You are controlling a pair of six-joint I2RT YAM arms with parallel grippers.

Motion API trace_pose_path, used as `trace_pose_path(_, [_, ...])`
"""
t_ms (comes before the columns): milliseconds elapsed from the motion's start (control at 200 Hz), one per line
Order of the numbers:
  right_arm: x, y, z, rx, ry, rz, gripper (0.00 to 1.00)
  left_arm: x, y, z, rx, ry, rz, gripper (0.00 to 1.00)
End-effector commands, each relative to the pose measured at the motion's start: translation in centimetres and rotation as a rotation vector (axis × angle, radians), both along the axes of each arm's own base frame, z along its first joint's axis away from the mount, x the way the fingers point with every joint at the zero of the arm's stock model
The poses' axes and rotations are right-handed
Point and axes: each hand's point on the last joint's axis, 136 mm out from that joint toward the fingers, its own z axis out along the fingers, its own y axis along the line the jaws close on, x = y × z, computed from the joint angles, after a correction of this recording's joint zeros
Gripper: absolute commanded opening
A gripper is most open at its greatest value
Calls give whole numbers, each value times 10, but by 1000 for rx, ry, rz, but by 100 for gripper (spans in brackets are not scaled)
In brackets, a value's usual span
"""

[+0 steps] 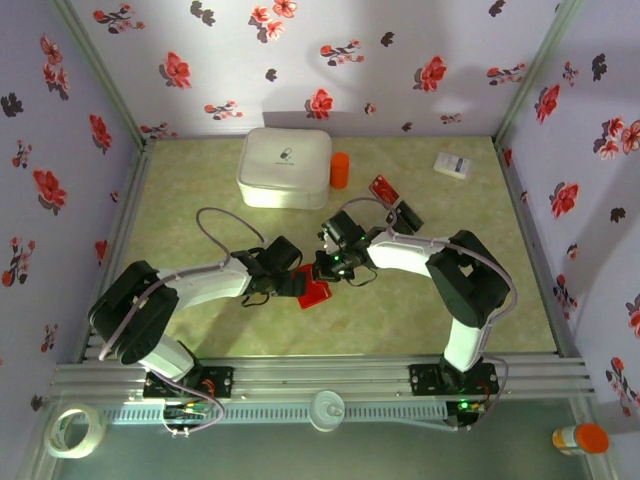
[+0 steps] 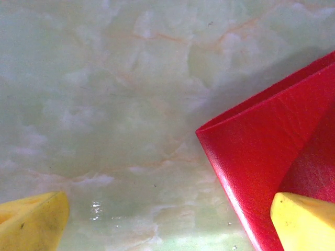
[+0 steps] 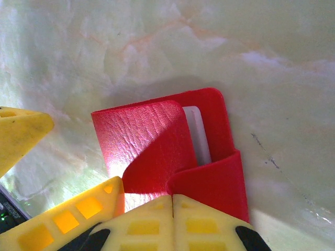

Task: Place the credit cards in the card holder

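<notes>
Left of centre on the desk (image 1: 250, 330), my left hand (image 2: 167, 222) sits low and empty with its fingers spread wide, one fingertip (image 2: 301, 222) over a corner of the red card holder (image 2: 261, 167). Just right of the holder, my right hand (image 3: 172, 217) is closed, its pads together on the near edge of a lifted flap. It seems to pinch the flap so that the whitish pocket shows. Both forearms fold inward and low, and the red credit card (image 1: 383, 187) and black credit card (image 1: 405, 215) lie diagonally, close together beyond the right hand, so I judge the right arm the nearer one.
</notes>
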Motion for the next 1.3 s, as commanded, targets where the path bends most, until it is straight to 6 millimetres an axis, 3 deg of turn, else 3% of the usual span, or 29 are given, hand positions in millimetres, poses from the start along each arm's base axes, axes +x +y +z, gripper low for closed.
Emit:
trace_pose_path(0, [-1,2,12,20,10,-4,0,-12,21,-22,105,42,-16,100])
trace_pose_path(410, [-12,9,6,25,24,30,0,-14,20,-24,103,45,-19,100])
trace_pose_path(685, [-11,8,14,42,-4,21,0,-15,19,-24,103,47,-19,100])
trace_pose_path(1295, [-38,-22,-31,-70,63,17,0,-15,19,-24,100,45,-21,100])
